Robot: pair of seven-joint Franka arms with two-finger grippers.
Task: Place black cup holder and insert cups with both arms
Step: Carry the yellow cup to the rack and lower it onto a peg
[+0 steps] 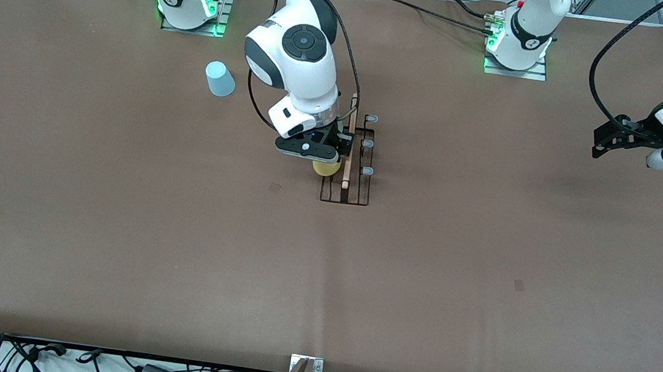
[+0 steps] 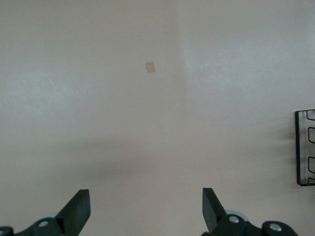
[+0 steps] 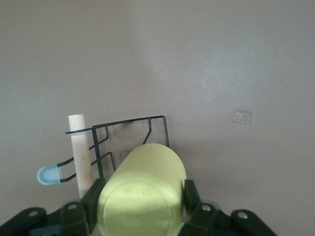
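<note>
Yellow plastic cup (image 3: 142, 189), thin-walled and probably very light, sits clamped across its body between the right gripper (image 1: 318, 151) fingers (image 3: 191, 195). Smooth tapered sides look slippery; a hold across the mid-body seems safer than near the narrow base, and a hard squeeze could flex it. Cup hangs just beside the black cup holder (image 1: 348, 169), level with the wooden rod (image 1: 349, 142) and its capped prongs (image 1: 368, 144). Holder stands mid-tabletop, nearer the edge with the robot bases; wire frame looks light and likely to shift if nudged. Right arm reaches down from its base, wrist bent over the holder. Blue cup (image 1: 219, 79) rests upside down toward the right arm's end. Left gripper (image 1: 610, 140) waits above its own end of the tabletop, fingers (image 2: 78, 210) spread and empty. No green cup visible.
</note>
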